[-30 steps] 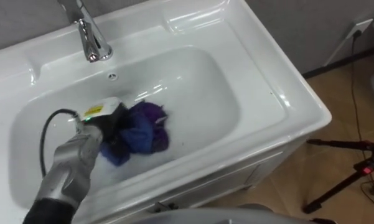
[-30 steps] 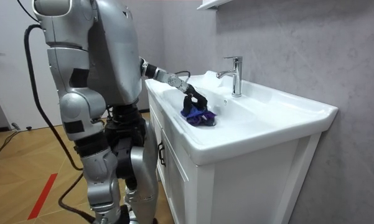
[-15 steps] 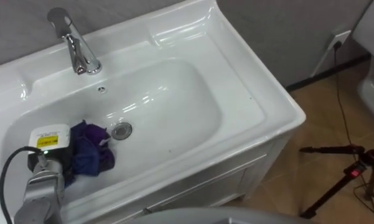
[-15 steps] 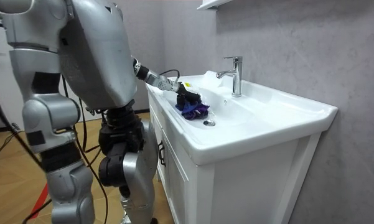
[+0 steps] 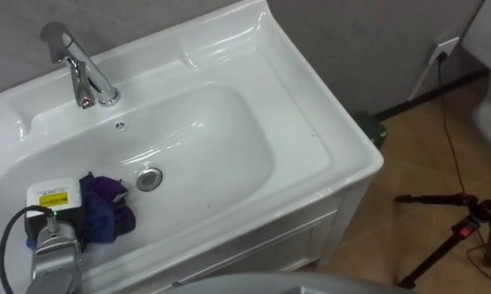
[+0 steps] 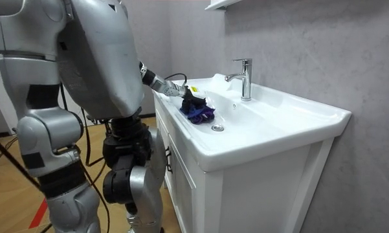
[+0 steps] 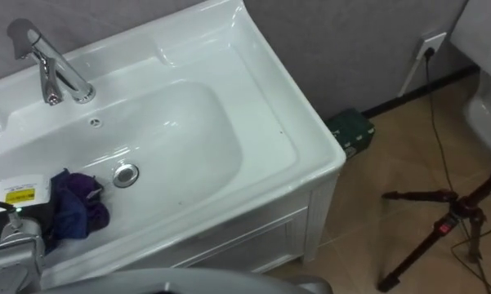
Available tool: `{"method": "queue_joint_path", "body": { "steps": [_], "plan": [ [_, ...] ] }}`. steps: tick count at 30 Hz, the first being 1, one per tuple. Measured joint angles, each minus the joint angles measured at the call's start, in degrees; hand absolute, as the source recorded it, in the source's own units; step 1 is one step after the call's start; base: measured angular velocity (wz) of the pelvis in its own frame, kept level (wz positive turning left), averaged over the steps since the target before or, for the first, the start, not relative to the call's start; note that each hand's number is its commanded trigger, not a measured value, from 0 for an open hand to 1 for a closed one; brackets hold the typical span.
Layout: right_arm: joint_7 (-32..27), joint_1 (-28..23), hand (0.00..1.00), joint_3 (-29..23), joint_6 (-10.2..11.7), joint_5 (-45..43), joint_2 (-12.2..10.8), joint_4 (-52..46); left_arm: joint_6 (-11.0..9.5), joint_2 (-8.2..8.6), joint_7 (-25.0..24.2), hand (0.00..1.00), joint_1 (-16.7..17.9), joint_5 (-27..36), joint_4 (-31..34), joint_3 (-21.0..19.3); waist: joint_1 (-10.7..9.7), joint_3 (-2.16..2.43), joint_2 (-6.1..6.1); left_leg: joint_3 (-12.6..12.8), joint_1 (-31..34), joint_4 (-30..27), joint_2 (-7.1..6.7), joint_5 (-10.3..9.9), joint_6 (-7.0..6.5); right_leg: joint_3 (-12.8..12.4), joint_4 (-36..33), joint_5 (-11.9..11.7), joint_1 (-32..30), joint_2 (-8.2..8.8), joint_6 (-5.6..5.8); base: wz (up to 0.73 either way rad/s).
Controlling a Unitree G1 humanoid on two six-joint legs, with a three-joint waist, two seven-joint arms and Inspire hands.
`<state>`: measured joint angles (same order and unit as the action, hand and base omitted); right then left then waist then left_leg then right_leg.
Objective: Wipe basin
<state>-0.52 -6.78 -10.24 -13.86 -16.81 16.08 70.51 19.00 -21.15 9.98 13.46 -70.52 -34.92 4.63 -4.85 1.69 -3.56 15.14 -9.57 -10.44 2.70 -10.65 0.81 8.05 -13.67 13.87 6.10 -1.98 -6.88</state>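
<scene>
Crumpled purple-blue cloth (image 5: 106,214) lies on bottom of white ceramic basin (image 5: 237,139), lower left of left eye view, just left of round metal drain (image 5: 149,178). Left hand (image 5: 55,214) sits at cloth's left edge, touching it; whether it grips cloth, cannot tell. Chrome faucet (image 5: 80,72) upper left, on back rim. Room view: robot stands at front of white vanity counter (image 6: 200,188), left arm reaching into basin.

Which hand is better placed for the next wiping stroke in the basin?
Left: the left hand is down in the basin, on the purple cloth, left of the drain. The right arm hangs at the robot's side.
</scene>
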Motion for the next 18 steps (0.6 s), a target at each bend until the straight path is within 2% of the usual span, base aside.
{"method": "queue_joint_path", "body": {
  "steps": [5, 7, 11, 12, 14, 18],
  "plan": [
    [-0.4, 0.0, 0.0, -0.1, -0.1, 0.4, 0.1, 0.5, 0.6, 0.4, 0.7, 1.0, 0.0, 0.0, -0.6, -0.6, 0.2, 0.02, -0.24, -0.3, 0.4, -0.1, 0.11, 0.4, 0.58, 0.0, 0.0, 0.1, -0.4, -0.11, -0.37, 0.0],
    [-1.0, 0.2, 0.0, -0.2, 0.1, 0.8, 0.1, 0.4, 0.5, 0.64, 1.4, 1.0, 0.0, 0.1, -0.6, -1.1, 0.3, 0.04, -0.22, -1.4, 0.8, -0.2, 0.07, 0.5, 0.7, 0.3, 0.0, 0.1, -0.6, -0.12, -0.43, 0.02],
    [-2.0, 0.5, 0.0, -0.1, 0.2, 1.3, 0.2, -0.3, 0.2, 1.98, 3.9, 1.0, -0.3, 0.2, -1.7, -2.9, 0.5, 0.03, -0.24, -1.9, 0.8, -0.1, 0.05, 0.5, 0.71, 0.7, 0.0, 0.1, -0.4, -0.12, -0.51, 0.07],
    [-2.1, 0.5, 0.0, -0.1, 0.2, 2.8, 0.2, -1.0, -0.2, 2.58, 4.9, 1.0, -0.4, 0.2, -1.9, -4.1, 0.6, 0.03, -0.22, -2.0, 0.8, -0.1, 0.05, 0.5, 0.71, 0.8, 0.0, 0.1, -0.4, -0.12, -0.56, 0.0],
    [-2.2, 0.3, 0.0, -0.1, 0.4, 4.5, 0.2, -2.0, -0.9, 2.77, 5.7, 1.0, -0.4, 1.0, -2.0, -4.9, 0.8, 0.02, -0.21, -2.6, 0.9, -0.1, 0.03, 0.5, 0.71, 0.9, 0.0, 0.2, -0.4, -0.11, -0.6, 0.02],
    [-2.6, -0.3, 0.0, 0.4, 2.4, 7.5, 0.3, -2.6, -3.8, 3.31, 7.8, 1.0, -1.6, 4.7, -1.9, -8.2, 2.2, -0.1, 0.42, -3.5, 1.9, -1.1, 0.02, 0.4, 0.74, 1.5, 0.1, 0.3, -0.7, 0.01, -0.7, 0.06]
  ]
}}
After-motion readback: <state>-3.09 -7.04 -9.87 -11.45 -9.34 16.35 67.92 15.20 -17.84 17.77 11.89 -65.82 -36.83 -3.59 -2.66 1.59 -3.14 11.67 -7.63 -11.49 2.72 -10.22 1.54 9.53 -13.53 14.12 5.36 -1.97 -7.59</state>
